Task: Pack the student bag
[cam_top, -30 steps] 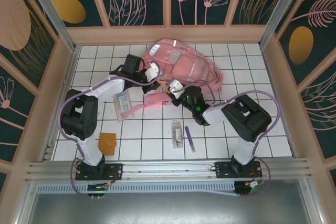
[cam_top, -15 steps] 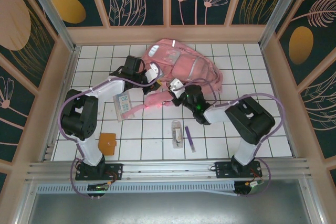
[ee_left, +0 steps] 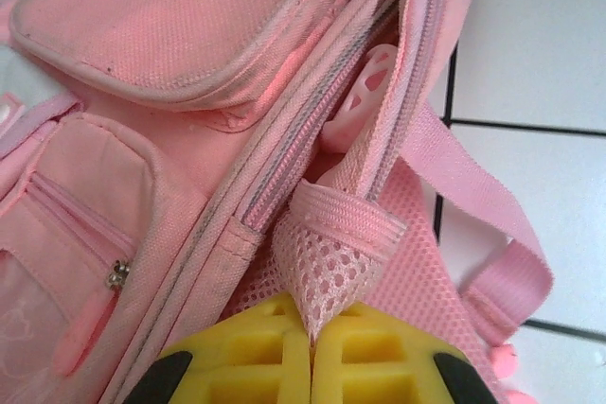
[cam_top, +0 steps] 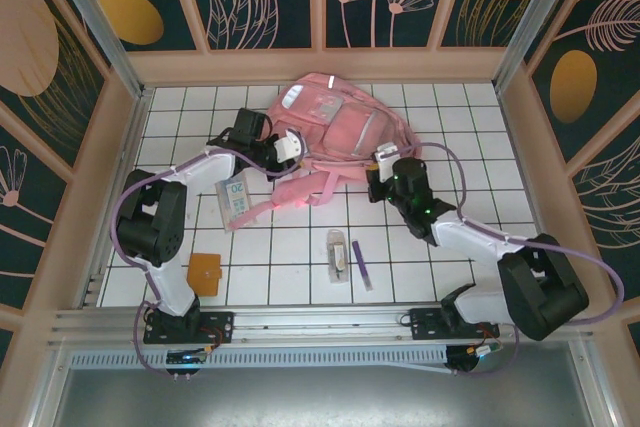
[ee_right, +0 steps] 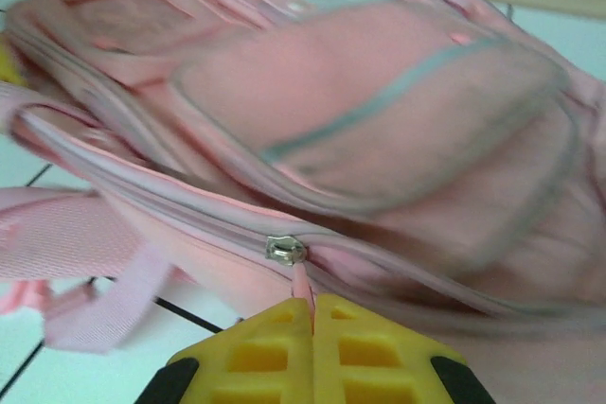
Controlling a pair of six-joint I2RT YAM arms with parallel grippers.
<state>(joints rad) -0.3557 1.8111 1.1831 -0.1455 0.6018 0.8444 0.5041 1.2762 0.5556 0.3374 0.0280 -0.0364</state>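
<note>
Student bag (cam_top: 335, 127) zip pull (ee_right: 301, 286) was pinched and dragged along the bag by right pincer (ee_right: 312, 314), loop (ee_left: 327, 262) clamped by left pincer (ee_left: 310, 342), so probably unzipping.

There is one soft pink fabric backpack (cam_top: 340, 132), one flat blue-and-white packet (cam_top: 234, 197), one orange-brown square pad (cam_top: 205, 273), one clear plastic-wrapped item (cam_top: 338, 253) and one slim purple stick (cam_top: 361, 267), possibly a pen.

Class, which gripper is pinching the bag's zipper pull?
The right gripper, shut on the pink zipper pull below its metal slider; the left gripper pinches a mesh loop on the student bag.
</note>
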